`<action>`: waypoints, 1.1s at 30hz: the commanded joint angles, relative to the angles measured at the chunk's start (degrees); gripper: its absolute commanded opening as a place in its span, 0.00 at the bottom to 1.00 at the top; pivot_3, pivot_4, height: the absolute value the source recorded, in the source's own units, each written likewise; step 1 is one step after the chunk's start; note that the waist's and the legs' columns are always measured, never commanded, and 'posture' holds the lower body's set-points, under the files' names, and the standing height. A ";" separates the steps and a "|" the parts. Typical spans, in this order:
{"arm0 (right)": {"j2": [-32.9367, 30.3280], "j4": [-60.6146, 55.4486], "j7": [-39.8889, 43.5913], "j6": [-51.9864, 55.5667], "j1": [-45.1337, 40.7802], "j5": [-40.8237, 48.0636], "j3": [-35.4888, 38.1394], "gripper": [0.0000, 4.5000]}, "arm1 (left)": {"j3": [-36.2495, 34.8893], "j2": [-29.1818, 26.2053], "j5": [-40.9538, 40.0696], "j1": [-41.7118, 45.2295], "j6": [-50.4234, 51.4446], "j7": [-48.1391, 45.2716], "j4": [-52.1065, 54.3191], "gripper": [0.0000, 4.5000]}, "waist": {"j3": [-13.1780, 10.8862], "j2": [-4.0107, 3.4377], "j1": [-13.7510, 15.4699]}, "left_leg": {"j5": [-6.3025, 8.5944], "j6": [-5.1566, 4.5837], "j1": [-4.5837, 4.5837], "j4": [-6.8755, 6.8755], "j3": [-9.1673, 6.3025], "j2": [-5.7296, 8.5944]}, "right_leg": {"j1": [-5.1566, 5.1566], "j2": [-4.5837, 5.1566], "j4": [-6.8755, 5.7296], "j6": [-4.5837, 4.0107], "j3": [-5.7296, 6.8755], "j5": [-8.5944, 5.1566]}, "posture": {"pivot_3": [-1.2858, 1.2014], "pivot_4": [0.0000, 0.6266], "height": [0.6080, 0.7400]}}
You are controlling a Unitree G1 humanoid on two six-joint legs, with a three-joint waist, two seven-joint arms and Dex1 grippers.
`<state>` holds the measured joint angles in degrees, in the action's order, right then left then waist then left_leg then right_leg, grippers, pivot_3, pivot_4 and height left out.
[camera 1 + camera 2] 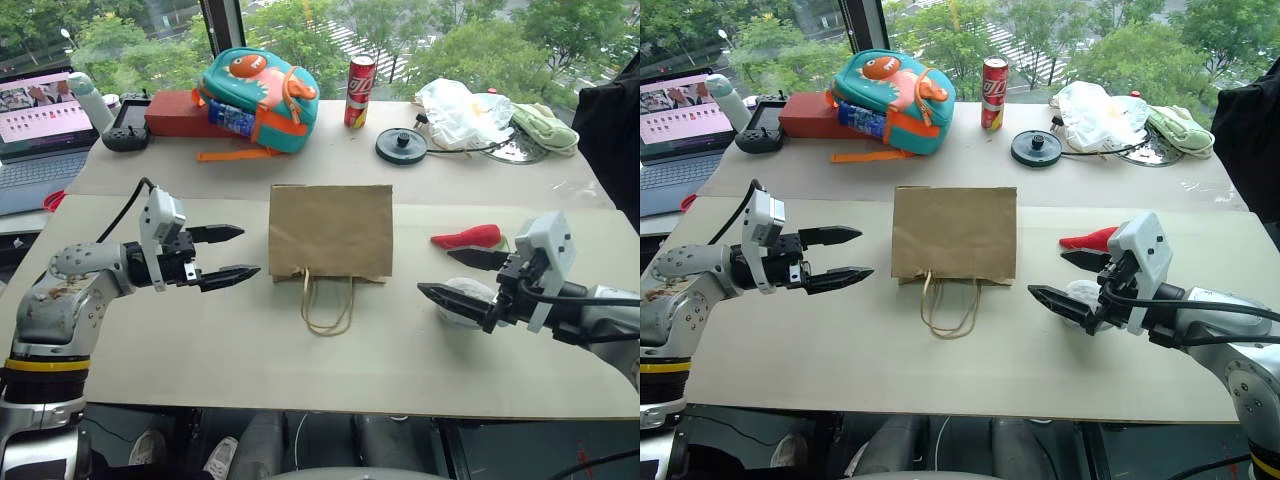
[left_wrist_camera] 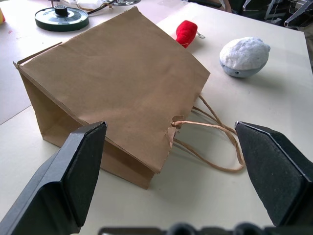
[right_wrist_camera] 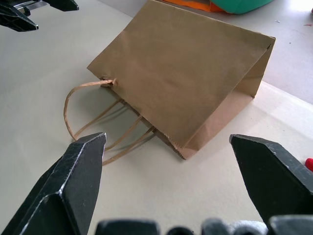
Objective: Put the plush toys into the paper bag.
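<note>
Both grippers sit at about mid-height in the frame: the left gripper (image 1: 225, 253) at left centre and the right gripper (image 1: 462, 276) at right centre, each with its two black fingers spread wide and holding nothing, tips pointing inward toward the paper bag (image 1: 331, 231). That bag lies flat at the centre of the tabletop (image 1: 300, 360), its mouth toward the camera and its two cord handles (image 1: 327, 305) trailing out from it. Right of the bag, just behind the right gripper, lies the red chili toy (image 1: 468, 238); the whitish fluffy toy (image 2: 244, 55) rests beside it, partly hidden by that gripper in the head views. Along the upper frame stand a teal backpack (image 1: 258, 90), a red can (image 1: 359, 92), a black disc (image 1: 401, 146), a white plastic bag (image 1: 462, 112) and, at upper left, a laptop (image 1: 40, 130).
</note>
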<state>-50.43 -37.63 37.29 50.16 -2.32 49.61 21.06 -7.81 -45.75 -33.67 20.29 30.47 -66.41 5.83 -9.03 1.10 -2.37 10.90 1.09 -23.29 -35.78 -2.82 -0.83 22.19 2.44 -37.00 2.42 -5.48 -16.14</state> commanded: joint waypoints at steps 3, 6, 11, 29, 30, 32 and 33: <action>0.65 -1.08 -0.69 -1.67 -1.20 0.99 1.86 1.00 | -1.21 -0.43 -0.28 3.30 -1.80 -0.86 -1.12 1.00 | 0.00 0.00 0.04 | 0.00 0.00 -0.01 -0.01 -0.01 0.00 | 0.00 0.00 0.00 0.00 0.01 0.00 | 0.52 0.24 0.99; 0.71 -1.53 -0.38 -1.39 -0.88 2.02 2.78 1.00 | 0.36 -1.05 2.38 2.79 -6.85 -3.77 -1.90 1.00 | 0.00 0.00 0.05 | 0.00 0.00 0.00 -0.02 0.00 0.01 | -0.02 0.00 0.00 0.00 0.01 0.00 | 0.52 0.24 0.99; 0.42 -1.73 -0.59 -0.83 -1.35 3.48 3.57 1.00 | 6.59 -0.24 14.60 3.91 -32.21 -10.67 -8.80 1.00 | 0.00 0.00 0.08 | 0.00 0.00 0.01 0.01 0.02 0.01 | -0.01 0.00 0.02 -0.42 0.00 0.24 | 0.52 0.24 0.99; 1.63 -7.34 -9.50 -0.54 -2.12 5.81 3.59 1.00 | 19.93 18.23 28.50 20.12 -88.68 -8.64 -47.30 1.00 | 0.00 0.00 1.35 | 0.08 -0.16 -0.13 -0.18 -0.01 0.06 | -0.01 0.00 0.02 -0.39 0.01 0.29 | 0.52 0.24 0.99; 1.79 -7.70 -10.39 -0.52 -2.15 6.06 3.65 1.00 | 20.31 19.28 29.72 21.03 -90.52 -7.45 -49.16 1.00 | 0.00 0.00 1.52 | 0.08 -0.16 -0.12 -0.21 -0.01 0.06 | -0.05 0.00 0.01 -0.38 0.01 0.29 | 0.52 0.24 0.99; 1.96 -8.30 -11.47 -0.44 -2.07 6.75 3.64 1.00 | 20.55 20.79 31.86 22.36 -93.25 -4.84 -52.26 1.00 | 0.00 0.01 1.69 | 0.07 -0.15 -0.16 -0.29 -0.05 0.10 | -0.07 0.01 0.01 -0.31 0.03 0.29 | 0.52 0.24 0.99; 1.95 -8.60 -11.85 -0.42 -1.85 7.12 3.72 1.00 | 20.78 21.45 32.59 22.88 -94.31 -3.85 -53.44 1.00 | 0.00 0.01 1.63 | 0.07 -0.16 -0.19 -0.31 -0.05 0.11 | -0.07 0.01 0.03 -0.31 0.03 0.30 | 0.52 0.24 0.99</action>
<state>-48.55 -44.29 26.74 50.22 -3.81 55.38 23.30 12.77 -24.56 -2.85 41.08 -60.49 -73.08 -45.77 -9.03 1.10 -0.74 10.98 0.94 -23.49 -36.09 -2.87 -0.72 22.12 2.45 -36.97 2.11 -5.46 -15.83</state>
